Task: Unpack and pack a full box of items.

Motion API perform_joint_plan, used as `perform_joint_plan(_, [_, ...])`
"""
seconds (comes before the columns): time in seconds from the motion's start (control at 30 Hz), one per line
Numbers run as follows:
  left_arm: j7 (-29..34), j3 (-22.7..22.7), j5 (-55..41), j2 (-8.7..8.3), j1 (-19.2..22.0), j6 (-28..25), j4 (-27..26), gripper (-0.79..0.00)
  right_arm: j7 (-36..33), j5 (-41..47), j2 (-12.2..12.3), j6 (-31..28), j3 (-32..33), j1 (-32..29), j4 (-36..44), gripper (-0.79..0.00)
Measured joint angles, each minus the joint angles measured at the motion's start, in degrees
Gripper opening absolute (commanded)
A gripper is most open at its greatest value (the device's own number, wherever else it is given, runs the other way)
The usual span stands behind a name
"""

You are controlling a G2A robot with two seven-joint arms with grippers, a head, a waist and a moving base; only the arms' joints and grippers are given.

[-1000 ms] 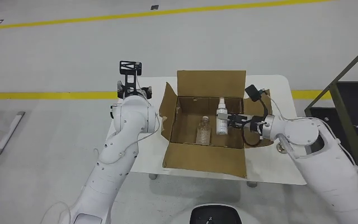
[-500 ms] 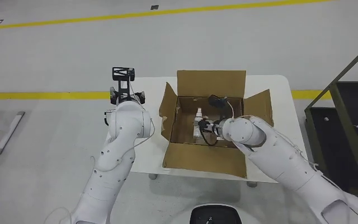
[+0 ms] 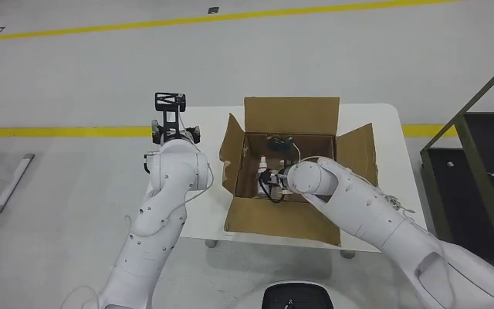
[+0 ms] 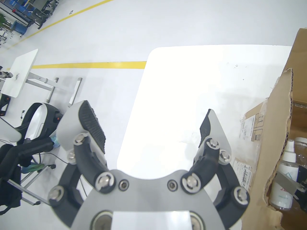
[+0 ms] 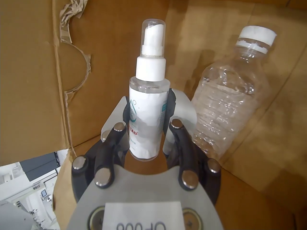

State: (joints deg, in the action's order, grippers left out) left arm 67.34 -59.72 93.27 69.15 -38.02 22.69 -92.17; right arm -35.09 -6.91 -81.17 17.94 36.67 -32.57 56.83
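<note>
Nearby, a water bottle (image 5: 227, 101) flanks the spray bottle (image 5: 150, 69) in the gripper (image 5: 148, 109).

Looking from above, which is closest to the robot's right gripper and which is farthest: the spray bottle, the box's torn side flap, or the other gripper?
1. spray bottle: clamped in the right gripper, inside the box.
2. torn side flap: on the box's side toward the left arm.
3. left gripper: open, outside the box, beyond that flap.
</note>
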Motion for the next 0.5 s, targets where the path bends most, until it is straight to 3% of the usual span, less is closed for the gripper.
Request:
perform_joint_plan(0.2, [0.0,0.0,0.0,0.00,0.0,0.0,0.0,0.000,-1.3,0.1,-1.0,-1.5,-0.2,0.7,-2.3,-0.520])
perform_joint_plan(0.3, [0.0,0.0,0.0,0.00,0.0,0.0,0.0,0.000,-1.5,0.0,-1.2,-1.9,0.2,0.8,-3.0,-0.453])
perform_joint_plan(0.4, [0.0,0.0,0.0,0.00,0.0,0.0,0.0,0.000,-1.8,-0.2,-1.4,-2.2,0.5,0.8,-3.4,-0.514])
perform_joint_plan(0.5, [0.0,0.0,0.0,0.00,0.0,0.0,0.0,0.000,-2.3,-0.8,-1.5,-2.6,0.8,0.7,-3.6,-0.459])
